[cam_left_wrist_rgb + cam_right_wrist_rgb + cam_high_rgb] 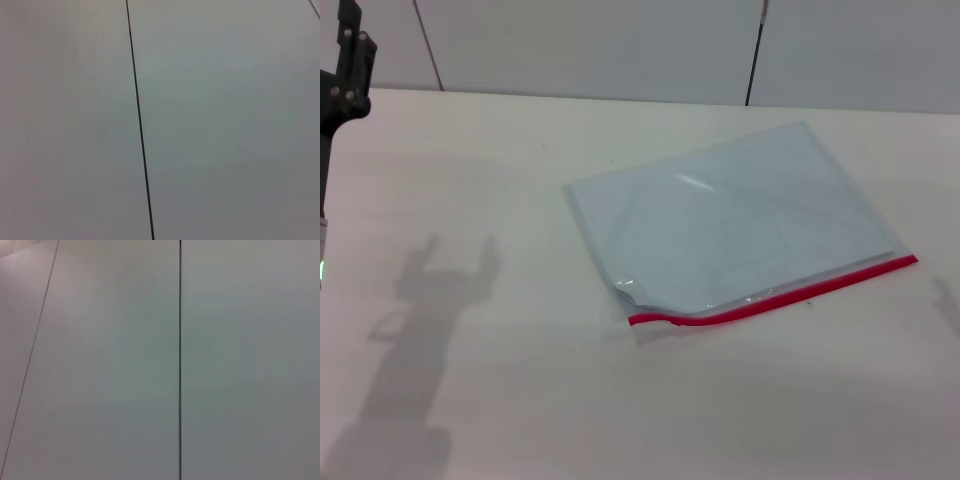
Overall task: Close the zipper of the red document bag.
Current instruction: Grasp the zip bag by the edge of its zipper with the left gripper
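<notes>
1. One clear document bag [740,225] is seen lying flat on the white table [500,200], set slightly toward 3 o'clock of the table's middle and turned askew.
2. One zipper [775,295] is counted: a thin red strip along the bag's near long edge, running from about 7 o'clock to 3 o'clock of the bag.
3. At the zipper's 7 o'clock end the bag's corner is seen lifted and curled, with the strip kinked there.
4. One left gripper [348,65] is seen in part at the head view's 10 o'clock corner, held above the table and well apart from the bag; open or closed cannot be told.
5. The right gripper is not shown in any view.
6. Both wrist views show only pale wall panels [225,125] with thin dark seams; two seams are counted in each.
7. One arm-shaped shadow [430,300] is cast on the table at 8 o'clock.
</notes>
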`<state>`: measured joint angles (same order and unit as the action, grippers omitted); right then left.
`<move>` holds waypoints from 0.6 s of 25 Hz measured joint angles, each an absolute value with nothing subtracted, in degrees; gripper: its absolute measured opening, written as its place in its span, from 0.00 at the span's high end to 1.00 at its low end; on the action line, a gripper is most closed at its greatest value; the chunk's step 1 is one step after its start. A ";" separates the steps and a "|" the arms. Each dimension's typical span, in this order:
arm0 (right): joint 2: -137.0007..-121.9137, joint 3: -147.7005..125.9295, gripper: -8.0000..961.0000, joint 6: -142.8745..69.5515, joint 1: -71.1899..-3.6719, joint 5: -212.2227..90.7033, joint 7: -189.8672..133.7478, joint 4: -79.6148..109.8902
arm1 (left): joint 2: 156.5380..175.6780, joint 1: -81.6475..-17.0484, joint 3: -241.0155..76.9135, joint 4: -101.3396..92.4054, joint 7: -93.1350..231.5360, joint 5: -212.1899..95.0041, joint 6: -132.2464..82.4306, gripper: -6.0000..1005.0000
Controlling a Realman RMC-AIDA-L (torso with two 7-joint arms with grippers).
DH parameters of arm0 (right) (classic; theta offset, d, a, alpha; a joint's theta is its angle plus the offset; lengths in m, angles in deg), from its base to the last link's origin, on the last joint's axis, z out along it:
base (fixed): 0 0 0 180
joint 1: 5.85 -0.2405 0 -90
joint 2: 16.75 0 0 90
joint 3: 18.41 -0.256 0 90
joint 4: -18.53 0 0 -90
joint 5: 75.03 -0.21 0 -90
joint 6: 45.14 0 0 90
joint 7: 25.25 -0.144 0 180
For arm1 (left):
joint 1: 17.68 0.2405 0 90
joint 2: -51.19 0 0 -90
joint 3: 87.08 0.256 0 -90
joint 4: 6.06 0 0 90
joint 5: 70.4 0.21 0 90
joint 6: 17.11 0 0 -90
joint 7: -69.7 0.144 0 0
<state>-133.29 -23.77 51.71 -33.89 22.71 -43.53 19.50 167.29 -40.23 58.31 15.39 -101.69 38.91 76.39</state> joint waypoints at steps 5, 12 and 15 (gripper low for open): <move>-133.29 -23.77 0.15 51.71 -33.94 22.69 -43.53 19.49 | 167.25 -40.48 58.85 14.92 -101.69 39.18 76.39 0.31; -133.29 -23.78 0.15 51.71 -34.00 22.78 -43.53 19.59 | 167.29 -40.79 58.90 14.68 -101.69 38.93 75.79 0.31; -133.29 -23.78 0.15 51.71 -34.01 22.80 -43.53 19.59 | 167.29 -40.81 58.71 14.68 -101.69 38.93 75.71 0.31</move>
<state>-133.29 -23.78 51.71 -34.01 22.80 -43.53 19.59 167.29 -40.81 58.71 14.68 -101.69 38.93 75.71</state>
